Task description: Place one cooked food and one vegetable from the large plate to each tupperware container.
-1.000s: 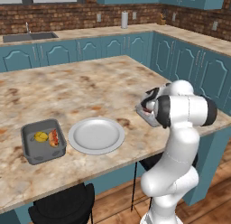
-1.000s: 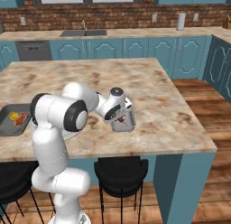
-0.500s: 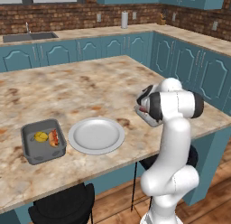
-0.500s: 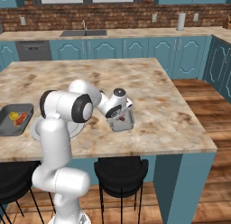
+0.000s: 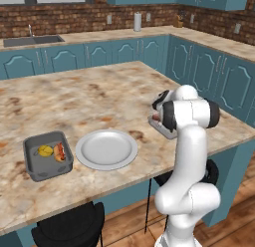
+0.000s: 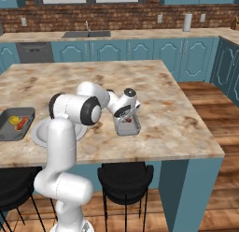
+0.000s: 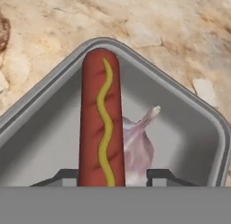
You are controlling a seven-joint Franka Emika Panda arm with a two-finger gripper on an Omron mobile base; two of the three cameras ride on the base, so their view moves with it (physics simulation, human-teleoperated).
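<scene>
The red-orange hot dog with a yellow mustard squiggle (image 7: 100, 119) is seen upright between the two dark fingertips (image 7: 61, 177) of the gripper (image 7: 110, 178), which are closed narrowly on its lower end, just above the near grey rectangular tupperware tray (image 7: 194, 123). A pale garlic bulb (image 7: 137, 146) is already lying in that tray. If released while tilted, the hot dog could be dropped onto the garlic or tipped against the rim. Farther off, the round white-grey plate (image 5: 106, 149) is empty, and the far grey tray (image 5: 47, 156) holds a yellow lump (image 5: 45, 151) and a second hot dog (image 5: 60, 151).
</scene>
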